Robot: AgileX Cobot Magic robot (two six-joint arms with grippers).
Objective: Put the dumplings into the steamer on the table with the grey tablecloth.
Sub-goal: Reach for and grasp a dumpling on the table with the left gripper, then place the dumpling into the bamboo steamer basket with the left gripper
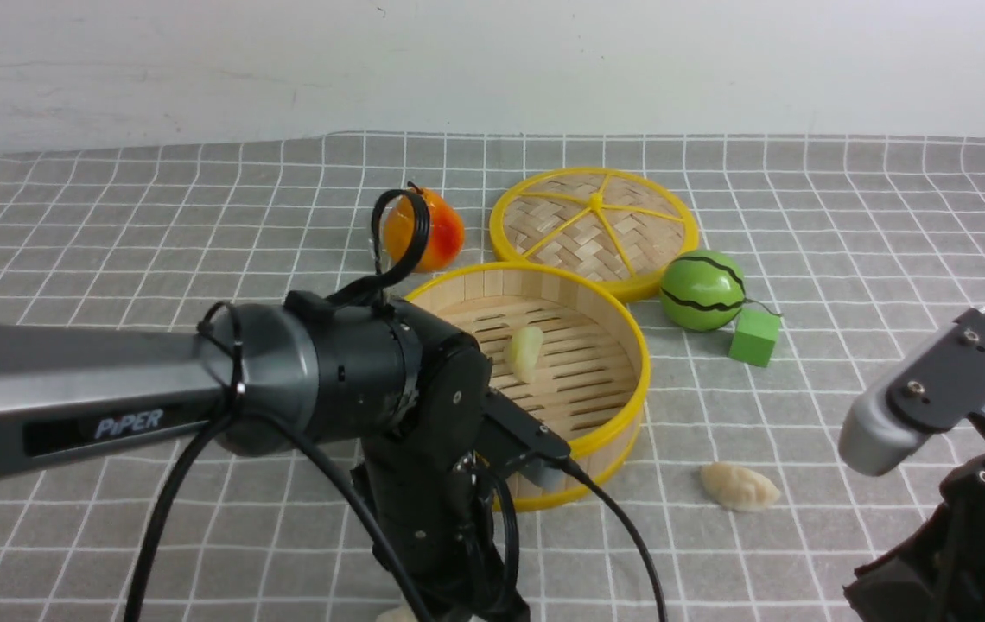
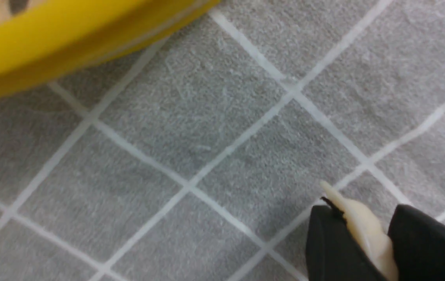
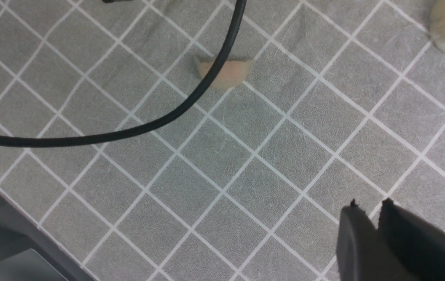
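Observation:
The steamer (image 1: 609, 436) stands mid-table on the grey tablecloth (image 1: 112, 225) with one greenish dumpling (image 1: 525, 350) lying on its slats. My left gripper (image 2: 363, 210) is down at the cloth just in front of the steamer's yellow rim (image 2: 50, 39), shut on a cream dumpling (image 2: 367, 230) that sticks out past the tips. Another pale dumpling (image 1: 739, 485) lies on the cloth right of the steamer. In the right wrist view a pinkish dumpling (image 3: 230, 72) lies partly behind a black cable (image 3: 191, 105). My right gripper (image 3: 369, 207) hovers slightly open and empty.
The flat woven lid (image 1: 594, 226) lies behind the steamer. A toy fruit (image 1: 432, 229) sits at its back left. A toy watermelon (image 1: 703, 290) and a green cube (image 1: 754, 337) sit to its right. My right arm (image 1: 942, 406) is at the front right corner.

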